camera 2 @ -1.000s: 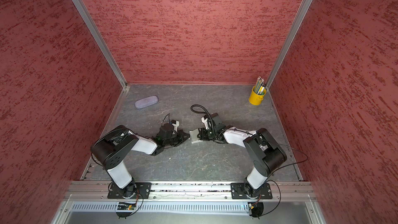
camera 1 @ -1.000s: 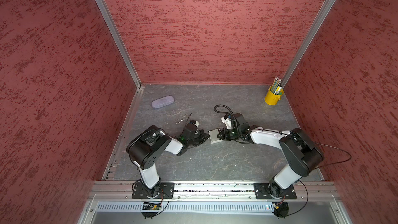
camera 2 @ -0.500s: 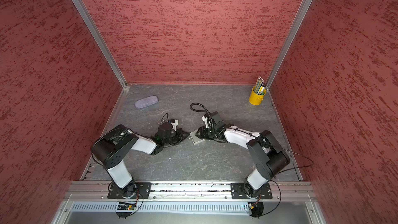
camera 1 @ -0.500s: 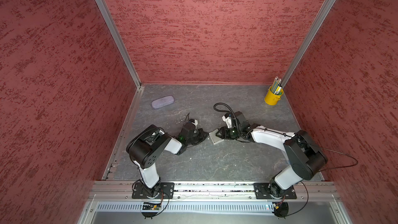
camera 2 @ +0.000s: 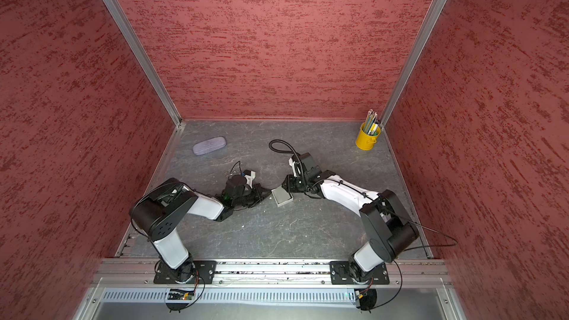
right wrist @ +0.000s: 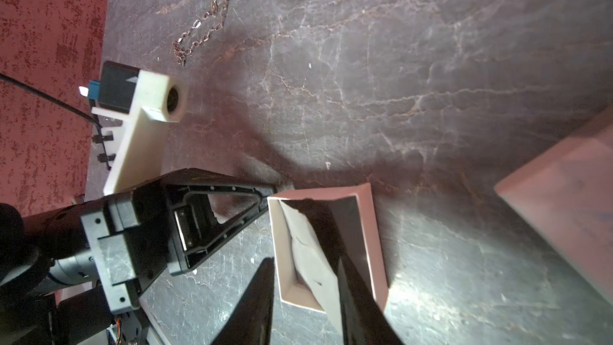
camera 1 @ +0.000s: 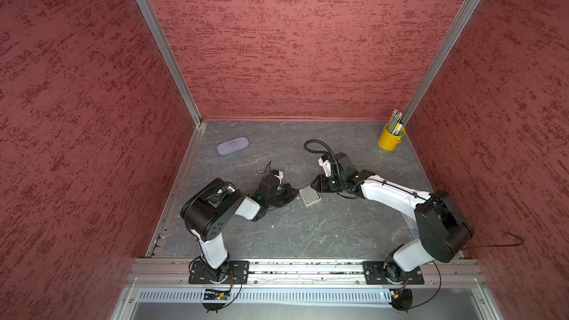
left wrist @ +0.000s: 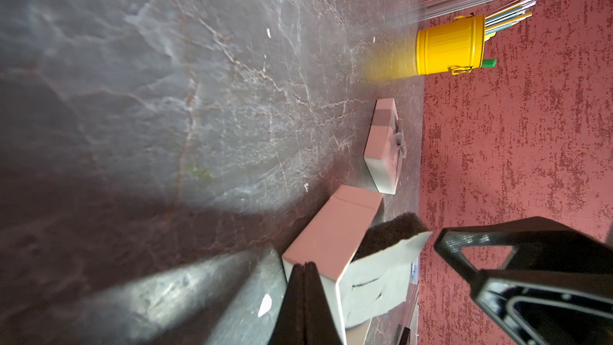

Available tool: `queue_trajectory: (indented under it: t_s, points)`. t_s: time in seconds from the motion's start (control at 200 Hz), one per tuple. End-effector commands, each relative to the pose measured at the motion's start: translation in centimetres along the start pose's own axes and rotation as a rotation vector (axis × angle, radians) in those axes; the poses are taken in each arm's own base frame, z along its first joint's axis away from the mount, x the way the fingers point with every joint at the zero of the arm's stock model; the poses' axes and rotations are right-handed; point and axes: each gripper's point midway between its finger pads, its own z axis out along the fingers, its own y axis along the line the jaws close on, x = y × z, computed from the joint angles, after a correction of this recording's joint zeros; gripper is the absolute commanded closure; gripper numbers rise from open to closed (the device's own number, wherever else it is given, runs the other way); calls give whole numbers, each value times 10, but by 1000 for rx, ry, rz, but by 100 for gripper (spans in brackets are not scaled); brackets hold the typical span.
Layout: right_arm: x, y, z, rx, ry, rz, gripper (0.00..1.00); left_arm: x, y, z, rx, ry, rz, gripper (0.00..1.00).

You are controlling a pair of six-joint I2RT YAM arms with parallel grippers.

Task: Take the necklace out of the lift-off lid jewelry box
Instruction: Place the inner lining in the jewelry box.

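Tabletop scene, lid already off. On the grey table (camera 1: pixel 308 232), about midway across, the base of the jewelry box (camera 1: pixel 310 197) sits open side up between the two arms.

(a) The left gripper (left wrist: pixel 305 270) is clenched, its fingers pressed flat together. The tips touch one corner of the box base. Whether they pinch the cardboard there cannot be told.

(b) The right gripper (right wrist: pixel 298 253) stands parted and grasps nothing. Both fingers are raised above the box, and neither reaches inside it.

(c) Inside the base a pale insert card (left wrist: pixel 378 277) lies tilted, with a dark pad (left wrist: pixel 394 230) beside it.

(d) The lid (left wrist: pixel 384 147), bow side up, rests flat on the table. It is apart from the base, on the side toward the right wall.

(e) The necklace (right wrist: pixel 202 28) lies outside the box as a loose, narrow loop on the bare table. It is just beyond the left arm's camera mount (right wrist: pixel 146 117) and apart from the base. In a top view it shows only as faint glints (camera 1: pixel 258 172).

(f) Farther back, toward the left wall, lies a lilac glasses case (camera 1: pixel 232 145).

(g) In the far right corner stands a yellow cup (camera 1: pixel 389 140) holding pencils (camera 1: pixel 395 121).
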Motion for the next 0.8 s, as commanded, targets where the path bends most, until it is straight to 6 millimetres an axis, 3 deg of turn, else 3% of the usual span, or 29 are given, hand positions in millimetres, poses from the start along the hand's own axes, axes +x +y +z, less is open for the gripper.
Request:
queue_trajectory:
  t_s: [0.0,0.19,0.406,0.616,0.797]
  points:
    - [4,-7,11,69,20,-34,65,-3,-6,0,18,-6,26,98]
    - [17,-22,33,133,59,-47,78,0,-4,1,15,7,23,98]
    - [16,-29,41,171,62,-53,78,1,-2,2,11,14,21,99]
    - [-1,-13,19,169,-2,-68,66,-2,-6,1,10,13,34,99]
    - [-14,4,-5,156,-60,-77,65,-7,-4,-3,1,-3,36,99]
